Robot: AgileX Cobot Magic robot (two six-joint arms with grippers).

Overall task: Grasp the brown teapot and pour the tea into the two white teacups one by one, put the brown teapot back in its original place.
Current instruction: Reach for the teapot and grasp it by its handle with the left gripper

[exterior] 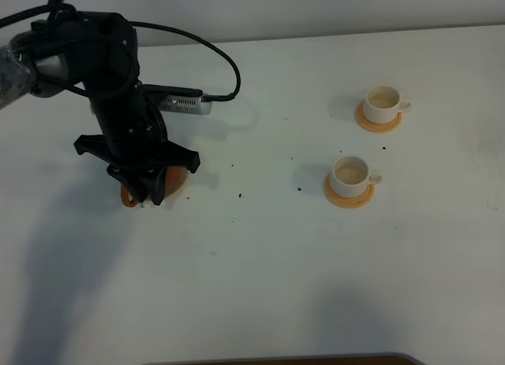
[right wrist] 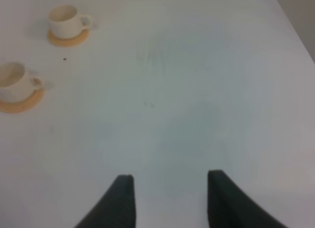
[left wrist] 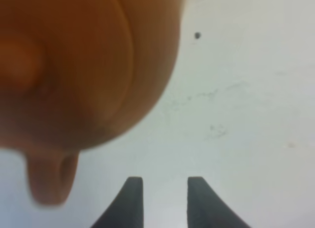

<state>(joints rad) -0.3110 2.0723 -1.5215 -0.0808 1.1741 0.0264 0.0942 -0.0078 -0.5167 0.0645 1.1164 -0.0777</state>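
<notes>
The brown teapot sits at the table's left, mostly covered by my left gripper, which hangs right above it. In the left wrist view the brown teapot looms large and blurred, its loop handle just beside one finger. My left gripper is open, with only bare table between its fingers. Its original place is hidden under the pot and arm. The two white teacups stand on orange-tan coasters at the right, and also show as teacups in the right wrist view. My right gripper is open over bare table.
Small dark specks dot the white table between pot and cups. A black cable loops from the left arm over the back of the table. A dark edge runs along the table's front.
</notes>
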